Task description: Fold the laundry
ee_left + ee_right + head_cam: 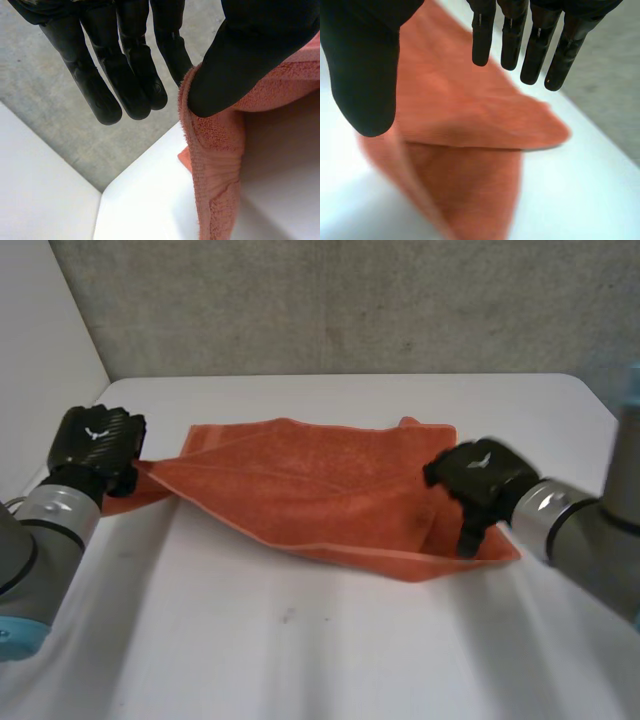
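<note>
Left arm is nearest, at the near-left side of the white table. Its left hand has the orange towel by the left corner: edge pinched between thumb and one finger, other fingers straight and clear of the cloth. That corner is held up off the table. Towel runs left to right across mid-table, with a layer doubled over toward the right end. Right hand is over the towel's right end, fingers straight, thumb spread wide, nothing gripped. Can't tell if its fingertips touch the cloth.
</note>
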